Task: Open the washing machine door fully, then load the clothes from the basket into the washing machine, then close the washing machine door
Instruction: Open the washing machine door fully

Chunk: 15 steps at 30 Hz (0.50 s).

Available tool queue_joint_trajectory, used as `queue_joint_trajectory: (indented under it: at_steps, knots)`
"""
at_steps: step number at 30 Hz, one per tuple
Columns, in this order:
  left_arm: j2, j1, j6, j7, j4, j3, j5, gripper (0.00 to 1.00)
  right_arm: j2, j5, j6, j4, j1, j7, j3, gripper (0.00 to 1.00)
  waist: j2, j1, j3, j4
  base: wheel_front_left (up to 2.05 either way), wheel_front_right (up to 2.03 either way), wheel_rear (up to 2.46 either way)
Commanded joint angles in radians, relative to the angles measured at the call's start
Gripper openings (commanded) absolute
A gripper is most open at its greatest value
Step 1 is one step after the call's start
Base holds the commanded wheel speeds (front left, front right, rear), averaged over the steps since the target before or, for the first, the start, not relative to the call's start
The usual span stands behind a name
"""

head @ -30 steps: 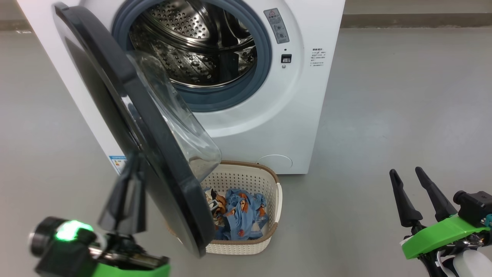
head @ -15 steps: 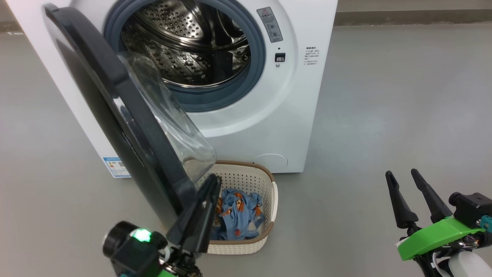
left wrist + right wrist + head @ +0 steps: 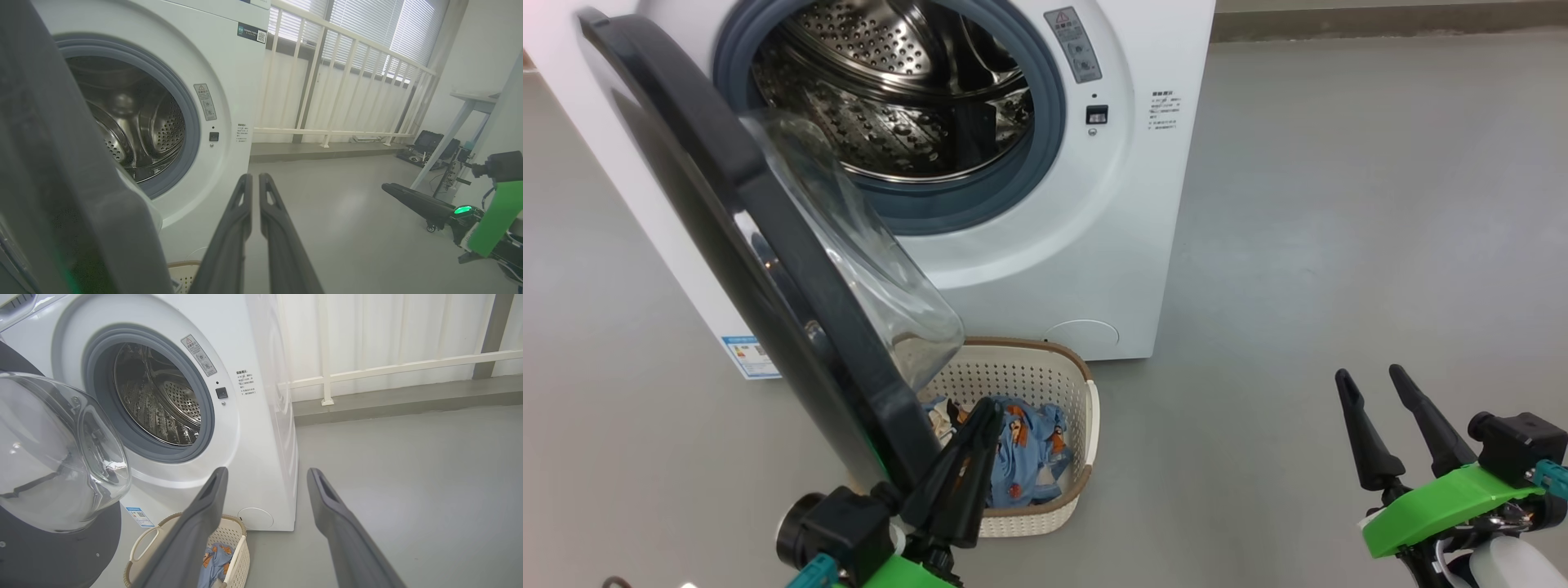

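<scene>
The washing machine (image 3: pixel 1143 204) stands with its steel drum exposed. The washing machine door (image 3: pixel 768 269) hangs partly open, swung out on the left with its glass bowl (image 3: pixel 57 457) facing the drum. Below it sits the basket (image 3: pixel 1086 408) holding the blue printed clothes (image 3: pixel 1029 449). My left gripper (image 3: pixel 990 406) is shut and empty, its tips just right of the door's lower edge, above the basket. In its own wrist view the left gripper (image 3: pixel 254 177) points past the machine's right edge, with the door (image 3: pixel 61 163) close on the left. My right gripper (image 3: pixel 1370 376) is open and empty over the floor at the right.
Grey floor (image 3: pixel 1339 204) stretches to the right of the machine. A white railing (image 3: pixel 347 81) with blinds runs behind it. A table leg (image 3: pixel 449 139) and some gear stand at the far right in the left wrist view.
My left gripper has come round from the door's outer left side to its right edge, over the basket. The head camera has panned a little. The right gripper keeps its place.
</scene>
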Motion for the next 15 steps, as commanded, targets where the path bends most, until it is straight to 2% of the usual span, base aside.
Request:
queue_joint_trajectory:
  at_steps: [1,15]
  knots:
    - [-0.004,-0.048,0.002,-0.008,-0.008,0.029,-0.008,0.0,-0.016,0.005,0.006,-0.018,-0.028,-0.012,0.024,1.0,0.0,0.0,0.002,-0.003,0.0,0.0,0.0]
    - [0.003,-0.082,0.012,-0.021,0.106,0.075,-0.054,0.0,-0.021,0.01,0.006,-0.001,-0.041,-0.012,0.041,1.0,0.0,0.0,0.007,0.005,0.0,0.0,0.0]
